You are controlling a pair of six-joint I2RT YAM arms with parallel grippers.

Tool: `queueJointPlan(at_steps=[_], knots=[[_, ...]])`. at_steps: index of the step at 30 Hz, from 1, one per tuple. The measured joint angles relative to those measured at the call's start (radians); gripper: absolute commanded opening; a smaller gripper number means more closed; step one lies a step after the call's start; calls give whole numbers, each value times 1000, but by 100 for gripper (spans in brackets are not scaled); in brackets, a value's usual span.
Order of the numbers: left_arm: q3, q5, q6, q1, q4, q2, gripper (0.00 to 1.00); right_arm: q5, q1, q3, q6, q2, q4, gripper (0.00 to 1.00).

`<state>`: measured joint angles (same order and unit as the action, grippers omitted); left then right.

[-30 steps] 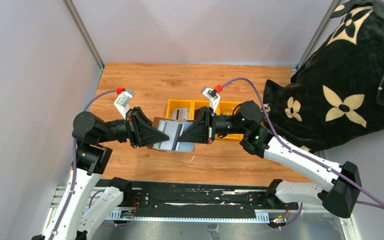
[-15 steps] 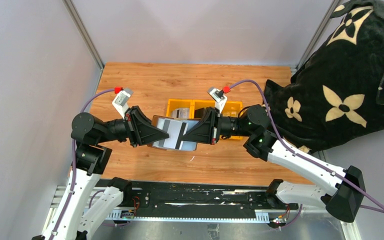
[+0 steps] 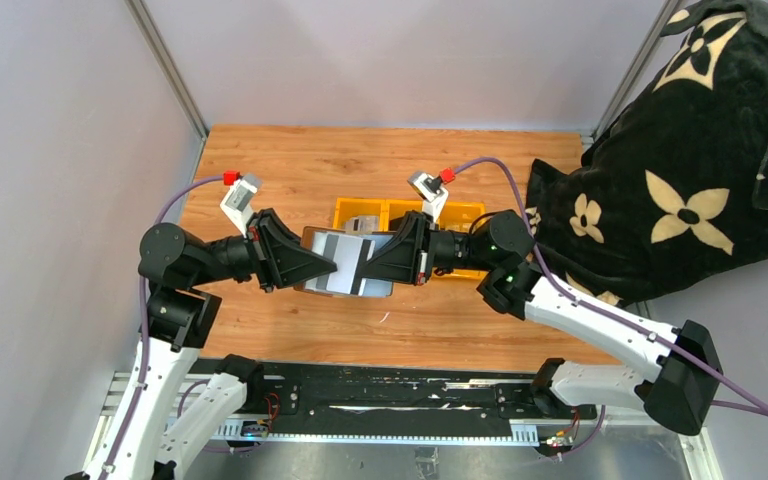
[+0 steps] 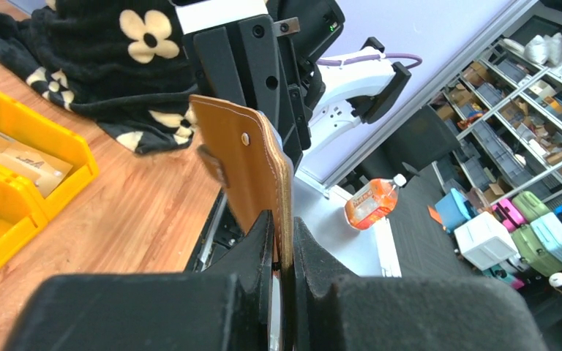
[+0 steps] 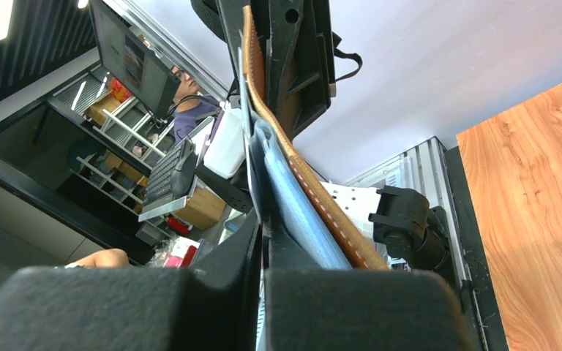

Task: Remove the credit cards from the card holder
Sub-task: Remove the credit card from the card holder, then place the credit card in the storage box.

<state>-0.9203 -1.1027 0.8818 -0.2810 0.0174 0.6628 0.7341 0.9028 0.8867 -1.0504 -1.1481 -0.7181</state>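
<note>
The card holder point(image 3: 345, 265) is held in the air between my two grippers, brown outside, silvery-grey inside facing up with a dark stripe. My left gripper point(image 3: 312, 266) is shut on its left edge; in the left wrist view the brown leather point(image 4: 252, 164) stands upright between my left gripper's point(image 4: 284, 228) closed jaws. My right gripper point(image 3: 378, 262) is shut at the holder's right side. In the right wrist view my right gripper point(image 5: 262, 228) pinches a thin silvery-grey sheet, apparently a credit card point(image 5: 249, 124), beside the blue-grey lining and brown cover point(image 5: 315, 197).
A yellow three-compartment bin point(image 3: 463, 213) stands just behind the grippers, with a tan card-like item point(image 3: 364, 226) in its left compartment; the bin also shows in the left wrist view point(image 4: 58, 157). A black flowered blanket point(image 3: 680, 180) lies at the right.
The right gripper pulled a little to the right and then came back left. The card holder and both grippers now sit almost where they were. Both grips have held.
</note>
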Motion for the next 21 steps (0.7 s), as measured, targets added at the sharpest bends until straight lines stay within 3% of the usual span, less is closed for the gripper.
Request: queueJointPlan(at_steps=[14, 17, 21], knots=[[-71, -22, -67, 28, -65, 21, 0, 31, -132, -69, 38, 161, 116, 0], [-112, -24, -140, 34, -137, 27, 0, 64, -246, -64, 72, 189, 228, 0], [-203, -23, -355, 37, -325, 31, 0, 68, -388, -1, 171, 187, 452, 0]])
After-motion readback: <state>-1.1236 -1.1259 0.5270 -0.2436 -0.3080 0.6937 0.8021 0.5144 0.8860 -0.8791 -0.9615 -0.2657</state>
